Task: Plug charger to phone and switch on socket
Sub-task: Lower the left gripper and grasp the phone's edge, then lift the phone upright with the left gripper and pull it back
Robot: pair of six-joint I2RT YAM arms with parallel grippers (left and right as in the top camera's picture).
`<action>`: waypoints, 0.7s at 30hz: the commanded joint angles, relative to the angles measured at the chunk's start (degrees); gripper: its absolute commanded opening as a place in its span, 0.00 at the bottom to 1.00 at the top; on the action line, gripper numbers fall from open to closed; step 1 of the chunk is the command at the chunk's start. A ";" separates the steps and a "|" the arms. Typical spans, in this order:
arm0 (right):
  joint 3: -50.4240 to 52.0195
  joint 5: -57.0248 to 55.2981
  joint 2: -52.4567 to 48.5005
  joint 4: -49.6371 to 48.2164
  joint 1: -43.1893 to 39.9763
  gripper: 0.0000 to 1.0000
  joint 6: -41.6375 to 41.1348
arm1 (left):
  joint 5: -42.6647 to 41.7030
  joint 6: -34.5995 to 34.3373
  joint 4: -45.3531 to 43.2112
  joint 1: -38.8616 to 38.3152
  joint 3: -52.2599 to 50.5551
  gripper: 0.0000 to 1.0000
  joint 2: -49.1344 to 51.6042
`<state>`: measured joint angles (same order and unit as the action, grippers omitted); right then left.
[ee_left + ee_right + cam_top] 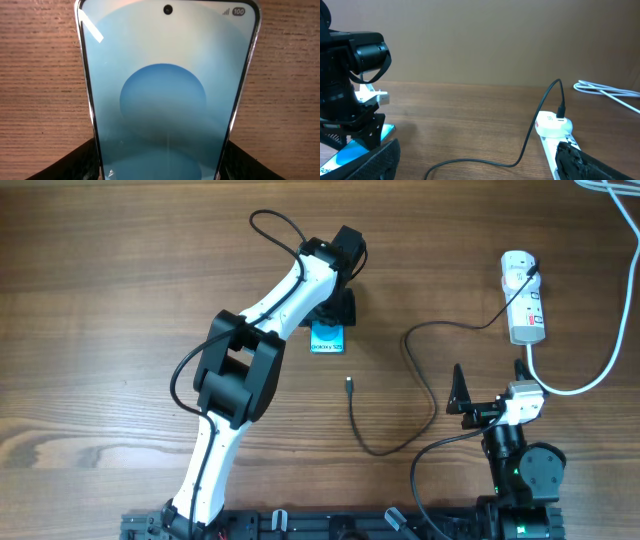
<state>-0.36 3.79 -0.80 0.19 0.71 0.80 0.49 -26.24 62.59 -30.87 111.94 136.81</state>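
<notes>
Two arms are seen from overhead on a brown wood-grain table (120,280). The left gripper (332,315) is set over the upper end of the phone (327,340), just above the frame's centre. The phone's long axis runs up and down the frame, its printed end toward the lower edge. The charger (348,385), a thin black cable, is looped from the socket (524,305) across the centre right. Its small plug lies just below the phone, apart from it, tip pointed toward the upper edge. The socket, a white oblong strip with red marks, lies at upper right with its long axis nearly up and down. A white cord (570,392) curves off its lower end. The right gripper (462,400), at lower right, is spread wide and holds nothing.

In the left wrist view the phone (160,90) fills the frame: a glossy turquoise screen with rounded corners and a thin bright rim, camera hole toward the top edge. Dark fingers (60,167) are placed at both long edges at the bottom, gripping it.

In the right wrist view matte black fingers (375,162) stand far apart at the lower corners, with nothing between them. The phone (355,150) is glimpsed at lower left under the left gripper. The socket (552,127), at lower right, has the charger (530,135) plugged into its rounded far end.
</notes>
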 commanded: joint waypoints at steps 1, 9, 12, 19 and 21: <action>0.04 -0.81 0.22 -0.20 0.17 1.00 0.68 | -1.53 -1.29 1.62 0.07 -0.11 0.69 -1.75; 0.04 -0.81 0.22 -0.20 0.20 1.00 0.70 | -23.93 -1.31 9.11 4.79 -0.11 0.68 -11.82; 0.04 -0.81 0.22 -0.20 0.17 1.00 0.68 | -34.86 -1.27 12.24 7.26 -0.11 0.68 -13.97; 0.04 -0.83 0.22 -0.20 0.20 1.00 0.68 | -64.92 -1.25 14.64 12.41 -0.11 0.66 -14.58; 0.04 -0.83 0.22 -0.20 0.17 1.00 0.68 | -69.42 -1.25 14.62 13.20 -0.11 0.67 -14.58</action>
<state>-0.36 3.79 -0.80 0.19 0.71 0.80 -53.84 -27.33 77.14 -19.03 111.77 124.70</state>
